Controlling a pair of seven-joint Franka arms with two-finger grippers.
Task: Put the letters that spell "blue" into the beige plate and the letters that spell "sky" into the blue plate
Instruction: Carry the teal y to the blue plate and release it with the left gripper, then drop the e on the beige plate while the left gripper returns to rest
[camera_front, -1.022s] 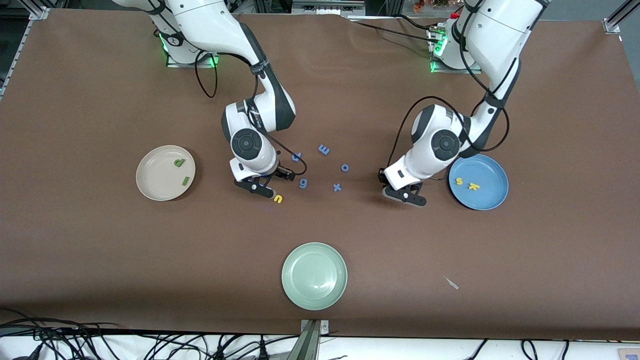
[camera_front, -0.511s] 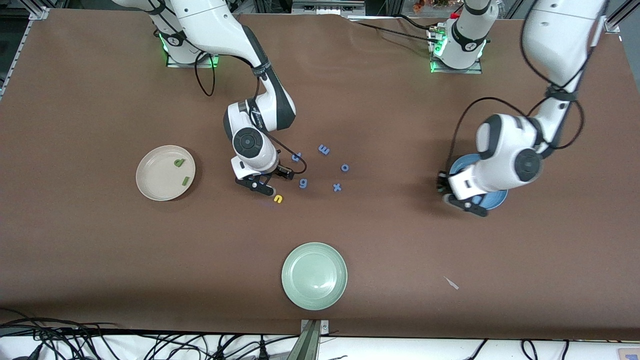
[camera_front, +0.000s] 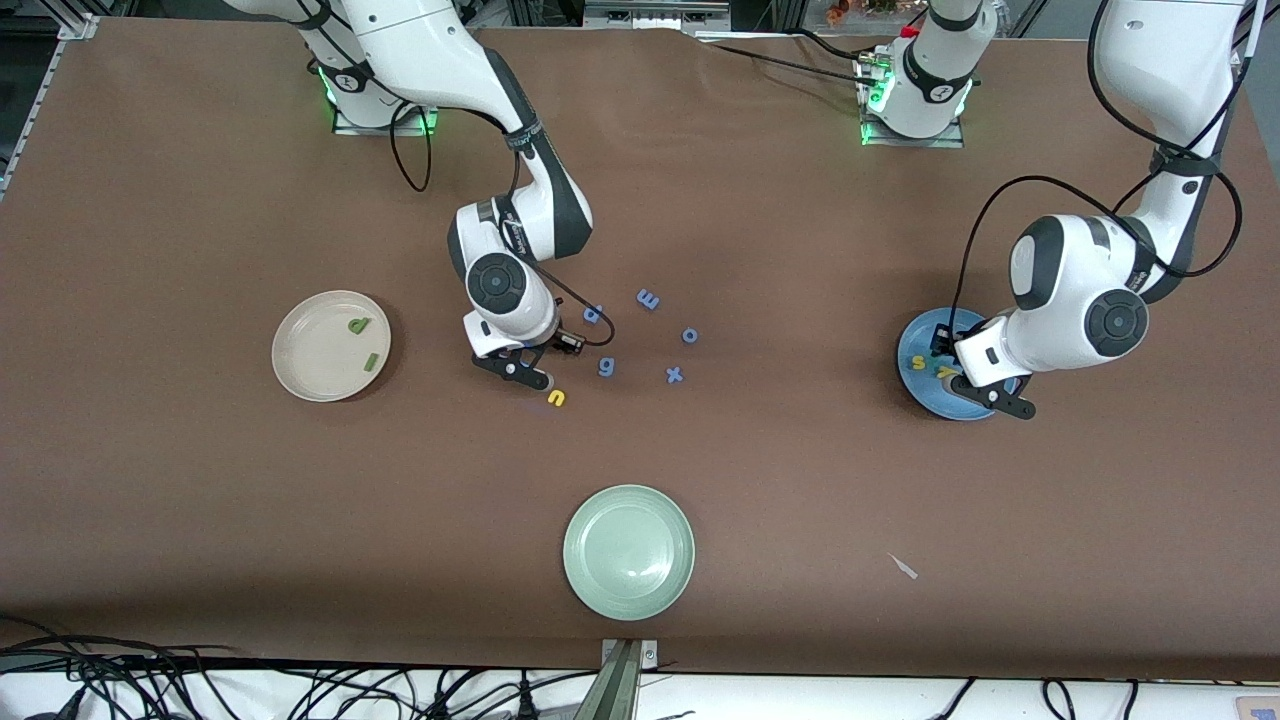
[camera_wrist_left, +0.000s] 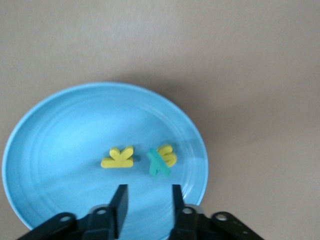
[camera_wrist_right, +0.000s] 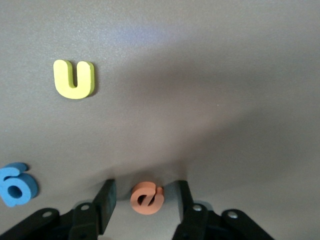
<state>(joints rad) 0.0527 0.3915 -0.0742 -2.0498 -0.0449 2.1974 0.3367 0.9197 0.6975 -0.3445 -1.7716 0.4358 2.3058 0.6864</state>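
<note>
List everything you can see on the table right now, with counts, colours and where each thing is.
table: one, brown
beige plate: one, toward the right arm's end
green b, green l: one each, in the beige plate
blue plate: one, toward the left arm's end
yellow k, yellow s, teal y: one each, in the blue plate, the y overlapping the s
pale green plate: one, nearest the front camera
blue letters: five, mid-table
yellow u: one, beside the blue letters
orange e: one, on the table
pale scrap: one, on the table
left gripper: over the blue plate, jaws apart, empty
right gripper: jaws either side of the orange e
</note>
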